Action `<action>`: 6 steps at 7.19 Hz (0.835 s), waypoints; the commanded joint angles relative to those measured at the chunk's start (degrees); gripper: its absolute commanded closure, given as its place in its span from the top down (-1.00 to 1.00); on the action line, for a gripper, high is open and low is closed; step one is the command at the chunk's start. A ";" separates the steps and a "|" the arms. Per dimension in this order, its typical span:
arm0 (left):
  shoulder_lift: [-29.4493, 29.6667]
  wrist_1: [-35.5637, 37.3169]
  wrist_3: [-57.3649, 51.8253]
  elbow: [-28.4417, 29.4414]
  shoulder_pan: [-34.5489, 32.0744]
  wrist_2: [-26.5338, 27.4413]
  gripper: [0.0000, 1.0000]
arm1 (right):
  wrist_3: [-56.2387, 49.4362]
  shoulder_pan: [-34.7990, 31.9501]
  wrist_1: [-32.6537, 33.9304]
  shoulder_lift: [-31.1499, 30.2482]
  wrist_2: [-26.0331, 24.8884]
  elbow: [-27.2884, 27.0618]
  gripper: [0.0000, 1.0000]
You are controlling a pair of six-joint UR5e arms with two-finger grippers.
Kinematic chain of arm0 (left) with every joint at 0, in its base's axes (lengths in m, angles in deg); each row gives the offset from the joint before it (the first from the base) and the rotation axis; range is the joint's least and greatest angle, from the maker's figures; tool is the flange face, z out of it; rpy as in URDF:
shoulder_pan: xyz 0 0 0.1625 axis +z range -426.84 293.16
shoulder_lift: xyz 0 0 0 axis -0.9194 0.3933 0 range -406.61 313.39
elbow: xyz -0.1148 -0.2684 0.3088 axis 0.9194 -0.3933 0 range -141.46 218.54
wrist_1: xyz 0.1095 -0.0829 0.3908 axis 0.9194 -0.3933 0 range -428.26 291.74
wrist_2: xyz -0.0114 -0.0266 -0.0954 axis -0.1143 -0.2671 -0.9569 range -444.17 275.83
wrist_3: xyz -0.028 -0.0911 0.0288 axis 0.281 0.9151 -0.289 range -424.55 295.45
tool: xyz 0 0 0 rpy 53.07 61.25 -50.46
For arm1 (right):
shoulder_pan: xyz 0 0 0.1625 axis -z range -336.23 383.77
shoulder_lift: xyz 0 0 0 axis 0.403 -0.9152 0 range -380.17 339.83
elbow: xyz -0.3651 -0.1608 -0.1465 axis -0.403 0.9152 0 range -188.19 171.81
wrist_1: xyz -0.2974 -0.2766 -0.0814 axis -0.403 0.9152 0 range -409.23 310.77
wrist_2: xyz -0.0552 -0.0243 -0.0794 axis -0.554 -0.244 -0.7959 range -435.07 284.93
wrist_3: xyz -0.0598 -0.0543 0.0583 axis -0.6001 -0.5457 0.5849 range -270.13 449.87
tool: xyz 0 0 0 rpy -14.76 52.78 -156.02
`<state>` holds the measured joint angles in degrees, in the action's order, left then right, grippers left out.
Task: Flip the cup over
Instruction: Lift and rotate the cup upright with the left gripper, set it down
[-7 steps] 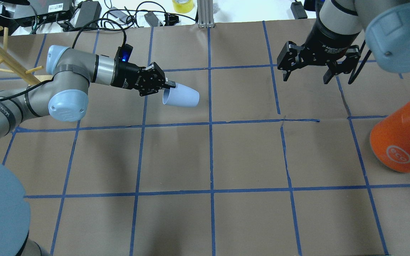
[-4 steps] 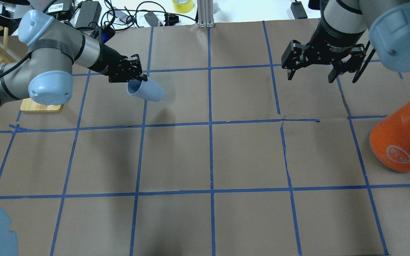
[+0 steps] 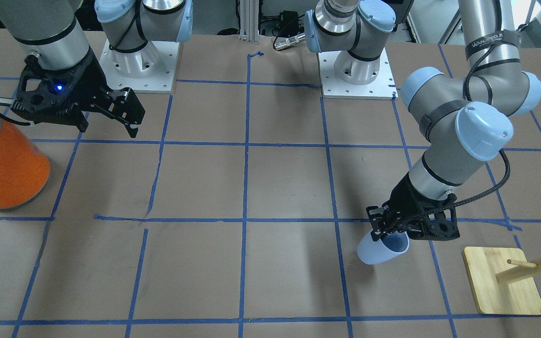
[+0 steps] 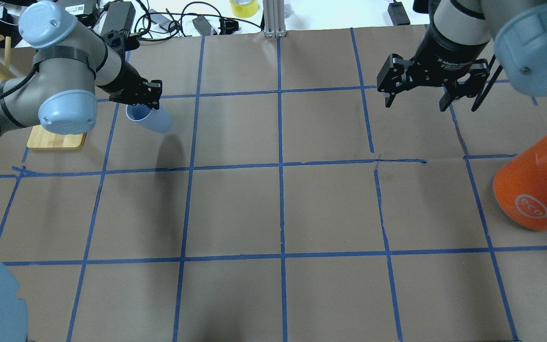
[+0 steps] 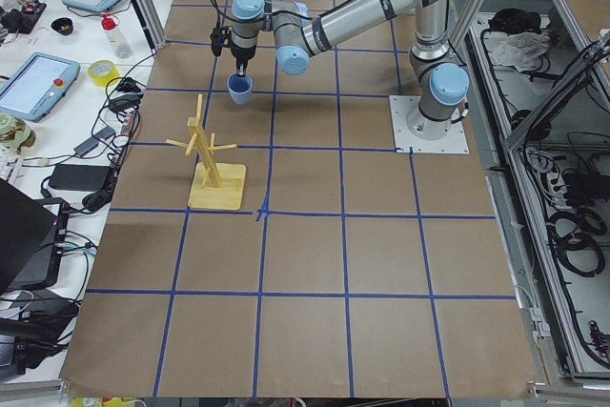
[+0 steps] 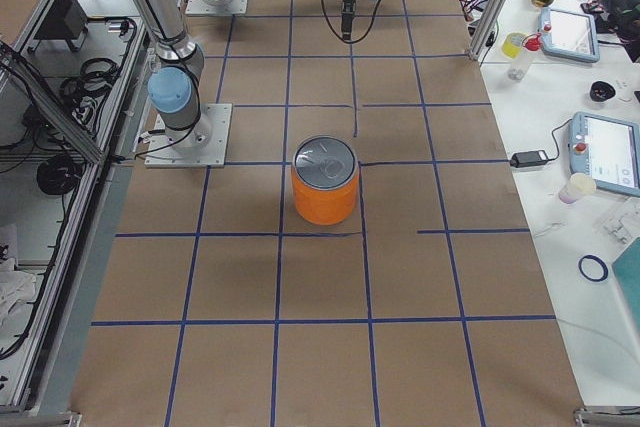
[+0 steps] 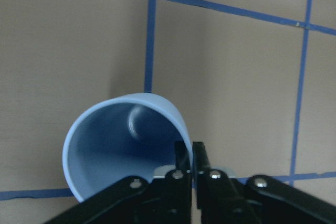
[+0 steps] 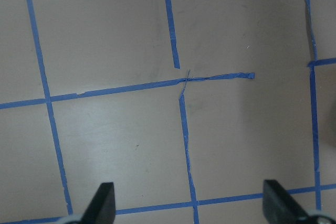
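Note:
The pale blue cup point(image 4: 152, 120) hangs tilted, mouth up, from my left gripper point(image 4: 146, 99), which is shut on its rim, above the table's far left. In the front view the cup point(image 3: 379, 251) hangs below the left gripper point(image 3: 395, 230). The left wrist view looks into the cup's open mouth point(image 7: 123, 145), with the fingers point(image 7: 198, 163) pinching the rim wall. In the left side view the cup point(image 5: 238, 90) looks nearly upright. My right gripper point(image 4: 416, 102) is open and empty above the far right of the table; it also shows in the front view point(image 3: 106, 124).
A large orange can point(image 4: 534, 187) with a silver top stands at the right edge; it also shows in the front view point(image 3: 3, 162). A wooden peg rack on a square base point(image 3: 503, 281) stands just left of the cup. Cables and boxes lie beyond the far edge.
My left gripper has carried the cup leftward and a little farther back, and turned it from lying sideways to mouth-up. The right gripper has barely moved.

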<state>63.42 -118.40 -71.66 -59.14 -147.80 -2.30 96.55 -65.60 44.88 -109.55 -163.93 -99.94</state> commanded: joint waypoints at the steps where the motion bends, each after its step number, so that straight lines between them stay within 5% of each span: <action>1: 3.07 0.49 -5.96 3.53 0.10 4.95 -0.91 | 0.00 -0.02 0.02 0.00 0.00 -0.01 1.00; 5: 5.98 0.57 -6.69 3.55 0.02 5.84 -0.88 | 0.00 -0.02 -0.07 0.00 0.00 -0.02 1.00; 6: 5.98 0.57 -6.61 3.63 0.02 5.84 -0.54 | 0.00 -0.02 0.02 0.00 -0.09 -0.02 1.00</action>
<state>69.27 -117.77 -78.26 -55.59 -147.78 3.53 96.55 -65.62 44.88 -109.56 -163.95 -99.95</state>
